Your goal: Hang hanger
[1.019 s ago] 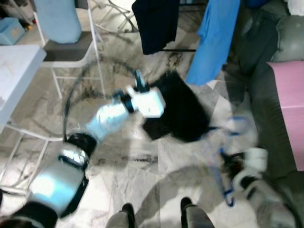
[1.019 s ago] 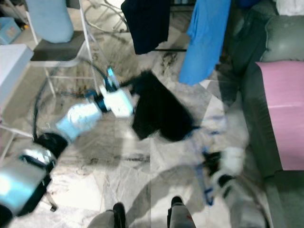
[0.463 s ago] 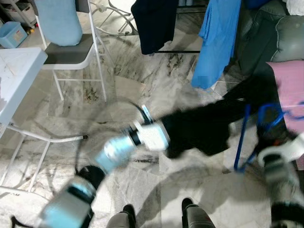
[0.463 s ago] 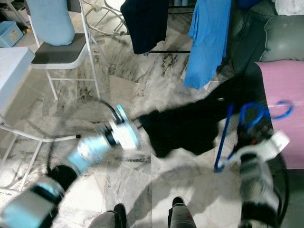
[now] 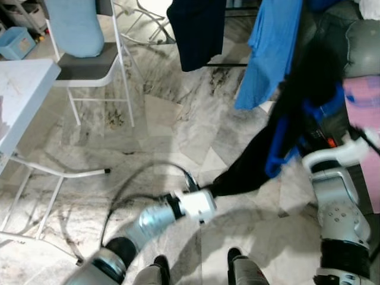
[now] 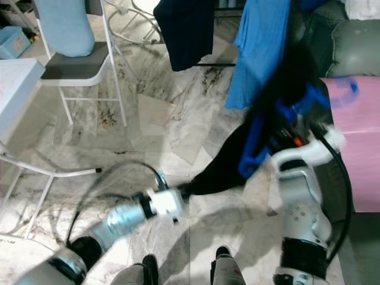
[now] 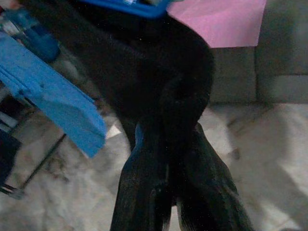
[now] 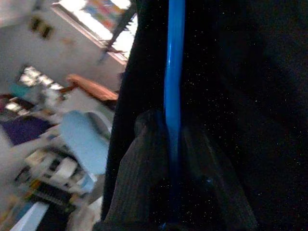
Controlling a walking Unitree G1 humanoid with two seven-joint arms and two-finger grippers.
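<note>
A blue plastic hanger carries a black garment and is held up at the right, in front of the sofa. My right gripper is raised there, shut on the hanger; in the right wrist view the blue hanger bar runs between its fingers. The garment stretches down and left to my left gripper, low over the floor and shut on the cloth's lower end. In the left wrist view the black cloth is pinched between the fingers.
A blue shirt and a dark garment hang from a rack at the back. A white folding chair with a light blue cushion stands at the back left, beside a white table. A grey sofa with pink cloth borders the right.
My right arm has lifted the hanger and garment up toward the hanging clothes. My left gripper has dropped lower and nearer, stretching the black cloth between the two.
</note>
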